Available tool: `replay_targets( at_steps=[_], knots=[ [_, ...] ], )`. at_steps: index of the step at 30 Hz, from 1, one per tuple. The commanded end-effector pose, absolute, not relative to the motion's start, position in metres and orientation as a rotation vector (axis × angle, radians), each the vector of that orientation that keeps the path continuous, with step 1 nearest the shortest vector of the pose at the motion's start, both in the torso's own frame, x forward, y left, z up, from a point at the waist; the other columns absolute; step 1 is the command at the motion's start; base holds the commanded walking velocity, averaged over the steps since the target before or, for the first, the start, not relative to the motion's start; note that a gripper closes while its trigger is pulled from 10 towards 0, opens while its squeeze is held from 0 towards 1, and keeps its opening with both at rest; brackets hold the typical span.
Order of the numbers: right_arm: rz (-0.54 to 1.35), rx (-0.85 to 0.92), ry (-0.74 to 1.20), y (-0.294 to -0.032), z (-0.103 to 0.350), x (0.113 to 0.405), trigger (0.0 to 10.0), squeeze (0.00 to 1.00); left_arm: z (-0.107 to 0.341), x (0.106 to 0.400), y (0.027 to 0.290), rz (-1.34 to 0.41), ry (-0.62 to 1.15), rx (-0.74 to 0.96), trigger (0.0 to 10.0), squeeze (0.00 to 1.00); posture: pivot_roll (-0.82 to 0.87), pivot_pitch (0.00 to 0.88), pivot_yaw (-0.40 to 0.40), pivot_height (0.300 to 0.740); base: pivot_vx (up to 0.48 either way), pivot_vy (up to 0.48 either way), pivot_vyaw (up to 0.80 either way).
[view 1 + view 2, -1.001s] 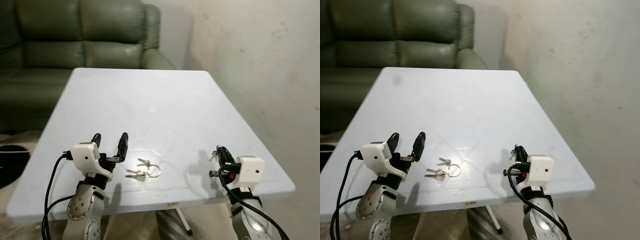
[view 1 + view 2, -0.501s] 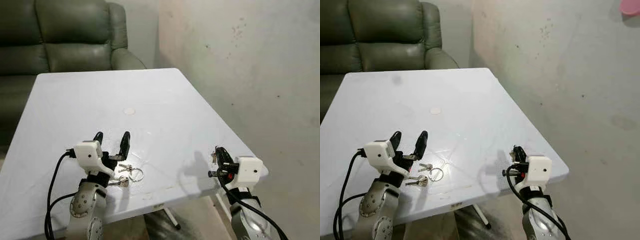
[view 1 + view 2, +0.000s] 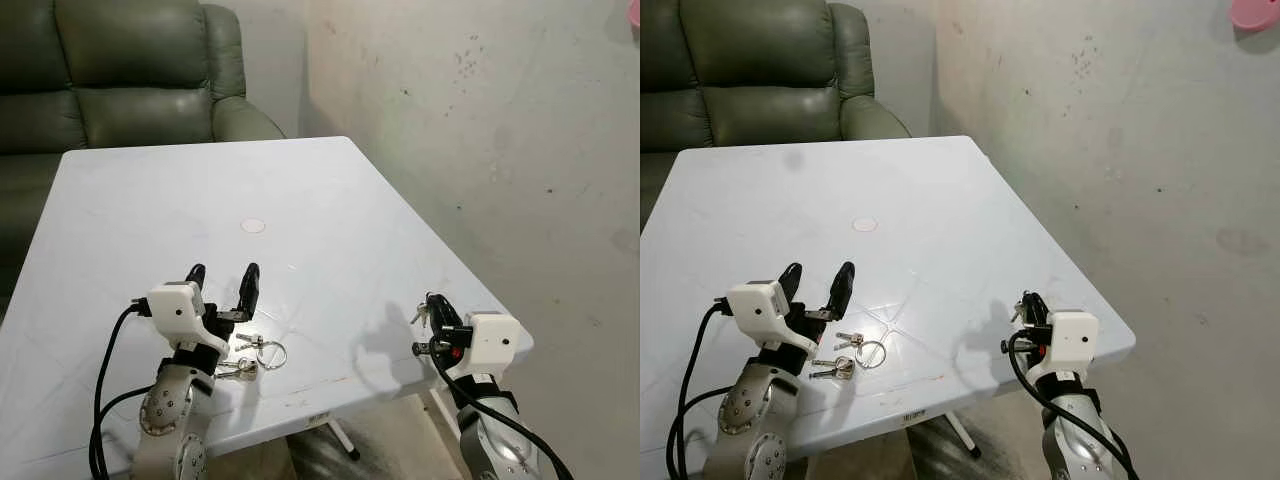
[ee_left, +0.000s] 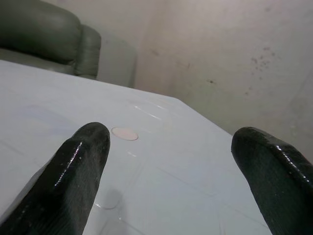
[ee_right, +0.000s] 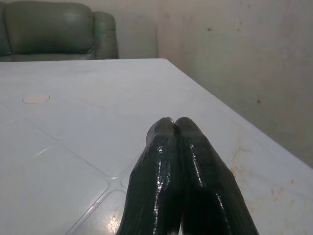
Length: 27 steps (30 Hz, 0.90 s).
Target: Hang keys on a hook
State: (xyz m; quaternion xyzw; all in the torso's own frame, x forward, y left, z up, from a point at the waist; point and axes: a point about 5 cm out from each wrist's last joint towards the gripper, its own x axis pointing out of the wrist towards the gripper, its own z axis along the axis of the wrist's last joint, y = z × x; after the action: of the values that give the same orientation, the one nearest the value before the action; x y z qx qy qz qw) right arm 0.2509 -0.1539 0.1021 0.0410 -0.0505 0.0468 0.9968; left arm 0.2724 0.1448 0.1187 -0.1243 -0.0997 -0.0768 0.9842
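A small bunch of silver keys (image 3: 243,358) on a wire ring (image 3: 272,353) lies flat on the white table (image 3: 300,190), near its front edge. My left gripper (image 3: 223,272) hovers just above and behind the keys, open, with nothing between its fingers (image 4: 80,166). My right gripper (image 3: 432,305) is held over the table's front right corner, well to the right of the keys. Its two fingers (image 5: 166,161) are pressed together and hold another small bunch of keys. A pink object (image 3: 1252,12) shows high on the wall at the top right, cut off by the picture's edge.
A dark green sofa (image 3: 130,70) stands behind the table at the back left. A stained bare wall (image 3: 480,120) runs along the right. A faint round mark (image 3: 253,226) sits mid-table. The table's right edge (image 3: 440,250) is close to my right arm.
The camera has swung to the right, bringing more wall and less sofa into view. The keys lie where they were. Both grippers have moved a little, the left one now closer over the keys.
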Motion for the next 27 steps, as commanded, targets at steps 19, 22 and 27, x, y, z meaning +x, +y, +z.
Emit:
replay_targets(
  at_steps=[19, 22, 27],
  knots=[
    [0.095, 0.077, -0.098, -0.1565, 0.1036, 0.2523, 10.0, 0.0, 0.1146, 0.2684, 0.1435, -0.142, -0.177, -0.222, 10.0, 0.0, 0.03, 0.0, -0.079, 0.74, 0.0, -0.025, -0.16],
    [0.095, 0.08, -0.095, -0.1563, 0.1033, 0.2522, 10.0, 0.0, 0.1141, 0.2682, 0.1436, -0.138, -0.174, -0.219, 10.0, 0.0, 0.03, 0.0, -0.079, 0.74, 0.0, -0.48, -0.76],
    [0.097, 0.085, -0.088, -0.1558, 0.103, 0.2507, 10.0, 0.0, 0.1127, 0.2675, 0.1426, -0.137, -0.162, -0.224, 10.0, 0.0, 0.03, 0.0, -0.078, 0.74, 0.0, -0.48, -0.76]
  ],
)
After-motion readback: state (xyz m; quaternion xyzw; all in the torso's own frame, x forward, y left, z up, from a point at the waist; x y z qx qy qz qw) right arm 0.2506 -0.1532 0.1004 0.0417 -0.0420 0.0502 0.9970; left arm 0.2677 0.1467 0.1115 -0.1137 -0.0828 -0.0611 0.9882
